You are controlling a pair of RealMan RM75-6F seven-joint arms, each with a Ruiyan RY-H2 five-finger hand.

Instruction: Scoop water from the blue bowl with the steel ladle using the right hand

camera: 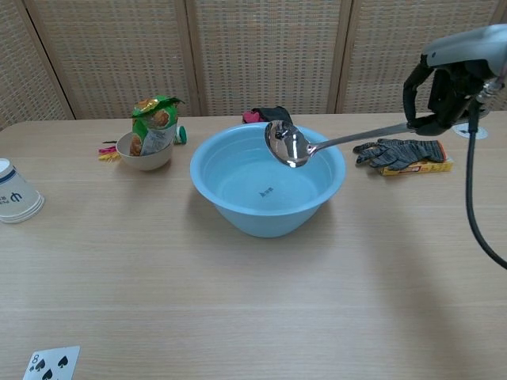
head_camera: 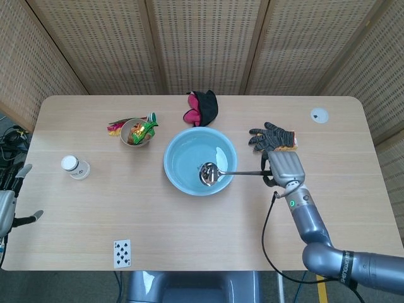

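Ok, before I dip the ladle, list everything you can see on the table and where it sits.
blue bowl: one, light blue, table centre, holds water.
steel ladle: one, silver, cup held above the bowl, handle running to the right.
small bowl: one, beige, left of the blue bowl, holds a green snack packet.
paper cup: one, white, far left.
playing card: one, white, near edge, left.
work glove: one, dark grey, right of the blue bowl.
cloth bundle: one, black and red, behind the blue bowl.
left hand: at the left table edge, holds nothing.
right hand: grips the ladle handle.
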